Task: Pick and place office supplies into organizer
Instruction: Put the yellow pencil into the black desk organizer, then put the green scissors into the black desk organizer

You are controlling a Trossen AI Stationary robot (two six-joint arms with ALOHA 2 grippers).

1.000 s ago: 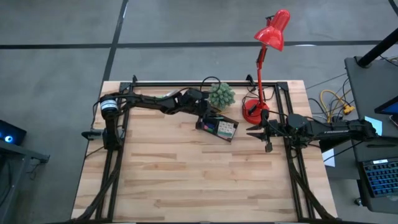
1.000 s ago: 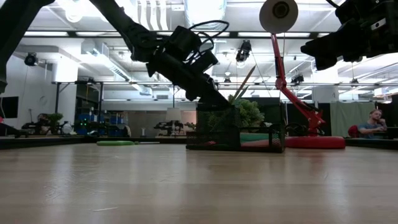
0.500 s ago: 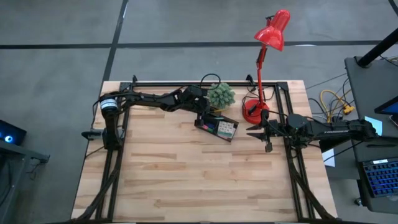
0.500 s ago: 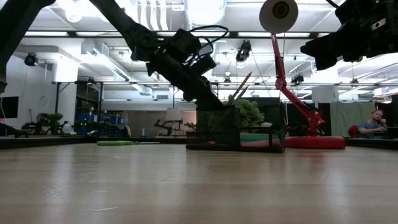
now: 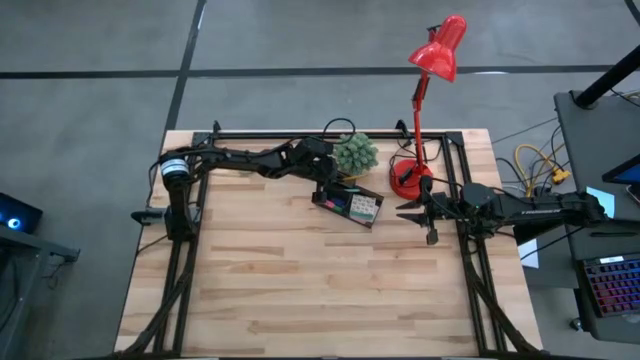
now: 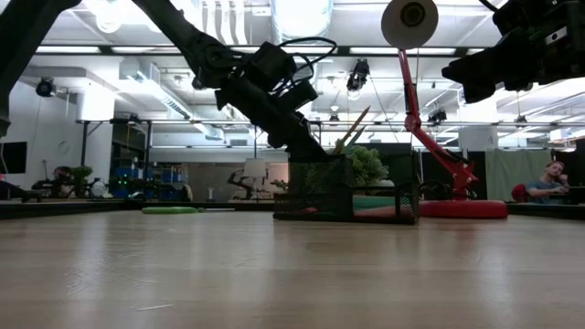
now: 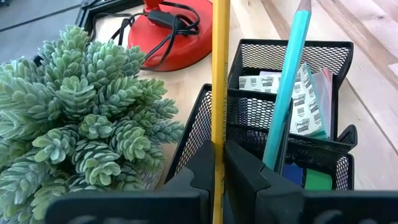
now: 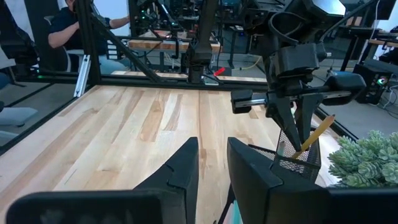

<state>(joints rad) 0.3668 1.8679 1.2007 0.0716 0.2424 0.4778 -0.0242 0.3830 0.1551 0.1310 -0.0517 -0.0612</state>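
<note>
The black mesh organizer point(image 5: 352, 205) point(image 6: 347, 187) stands on the table's far middle, beside the plant. Its compartments hold a teal pen point(image 7: 286, 93), white printed tabs point(image 7: 308, 93) and small blue and green pieces point(image 7: 305, 178). My left gripper point(image 5: 325, 183) point(image 7: 219, 163) hangs over the organizer's left end, shut on the yellow pencil point(image 7: 219, 74) point(image 6: 358, 126). My right gripper point(image 5: 402, 212) point(image 8: 212, 168) waits open and raised, right of the organizer by the lamp base. Scissors and the pink pad are not in view. My left gripper pinches the yellow pencil between its two fingers point(image 7: 239, 168) at the lower part of the shaft point(image 7: 218, 140), which lies along the fingers. The fingers slant down from the table's left. The pencil is tilted, its free end point(image 6: 369, 110) rising toward the plant and its lower end point(image 8: 300, 151) at the organizer's rim.
A spiky green plant point(image 5: 355, 152) point(image 7: 81, 112) stands right behind the organizer. The red lamp's round base point(image 5: 407, 178) point(image 7: 171, 37) and cable sit to its right. Bare wood fills the table's near half point(image 5: 320, 290). People sit in the room beyond point(image 6: 552, 178).
My left gripper has drawn back a little toward the table's far left and sunk slightly, still shut on the pencil. The pencil's free end now stands a bit lower than before. My right arm has kept still.
</note>
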